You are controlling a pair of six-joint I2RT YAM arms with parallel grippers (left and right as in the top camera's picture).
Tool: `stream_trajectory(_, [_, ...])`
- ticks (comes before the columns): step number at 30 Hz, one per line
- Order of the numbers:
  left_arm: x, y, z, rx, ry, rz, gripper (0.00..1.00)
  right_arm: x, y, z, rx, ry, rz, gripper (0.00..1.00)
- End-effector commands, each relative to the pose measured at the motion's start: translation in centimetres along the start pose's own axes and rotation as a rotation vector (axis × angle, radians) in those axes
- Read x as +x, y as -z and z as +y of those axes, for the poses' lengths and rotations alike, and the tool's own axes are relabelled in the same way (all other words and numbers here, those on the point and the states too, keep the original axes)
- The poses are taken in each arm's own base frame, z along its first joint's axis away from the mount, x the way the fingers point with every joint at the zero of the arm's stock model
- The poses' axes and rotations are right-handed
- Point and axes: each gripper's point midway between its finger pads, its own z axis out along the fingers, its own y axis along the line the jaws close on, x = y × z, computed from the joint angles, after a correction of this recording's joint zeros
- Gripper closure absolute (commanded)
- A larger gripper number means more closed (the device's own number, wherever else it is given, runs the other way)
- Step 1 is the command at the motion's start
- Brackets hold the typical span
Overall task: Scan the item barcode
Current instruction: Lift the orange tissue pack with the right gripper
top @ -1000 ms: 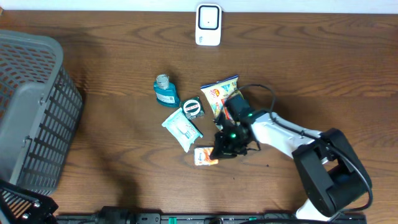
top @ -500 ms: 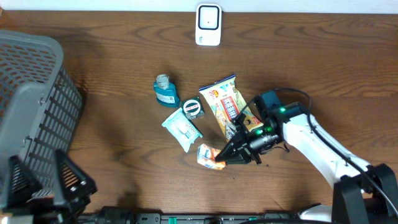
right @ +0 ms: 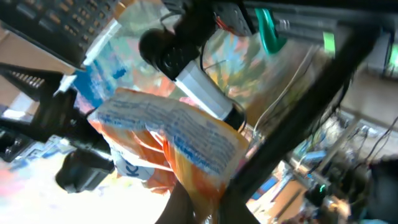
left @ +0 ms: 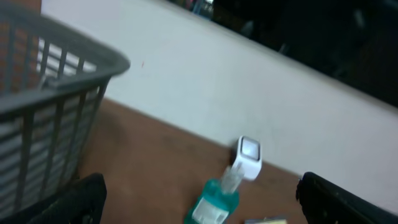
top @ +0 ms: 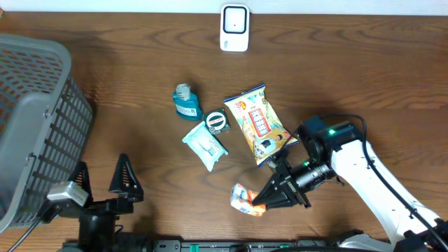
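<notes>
The right gripper [top: 262, 206] is clamped on a small orange packet [top: 245, 198] near the front edge of the surface [top: 140, 63]. A snack bag [top: 259, 124] lies just beyond the packet. The white scanner [top: 234, 28] stands well beyond it, at the far edge. The left gripper [top: 101, 185] has its jaws apart and empty, beside the basket [top: 35, 105].

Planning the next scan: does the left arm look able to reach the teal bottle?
Probably yes: the left gripper is open and empty, with bare table between it and the teal bottle.
</notes>
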Motion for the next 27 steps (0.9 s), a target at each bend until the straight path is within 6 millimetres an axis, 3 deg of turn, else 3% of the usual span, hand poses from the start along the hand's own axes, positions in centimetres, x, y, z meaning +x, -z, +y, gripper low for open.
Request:
stream_trajectory(1, [1.6,-0.6,0.4,-0.003,0.006,0.042,0.02,0.8,0.4,0.7,-0.041,-0.054,0.016,0.99])
stream_trajectory(7, [6.1,-2.3,0.3,0.056,0.015,0.157,0.02,1.0,0.6,1.4,-0.085,-0.059,0.029,0.99])
stream_trajectory(15, [11.4,-5.8,2.2,0.054,0.014,0.164,0.02,0.7,0.6,1.6,-0.088,-0.032,0.021,0.99])
stream_trajectory(22, [13.7,-7.7,3.2,0.081,0.018,0.079,0.02,0.1,0.6,1.8,-0.094,0.012,0.007,0.99])
stream_trajectory(27, [14.9,-7.8,4.2,0.041,0.011,0.111,0.02,0.0,0.6,1.8,-0.092,0.02,0.003,0.99])
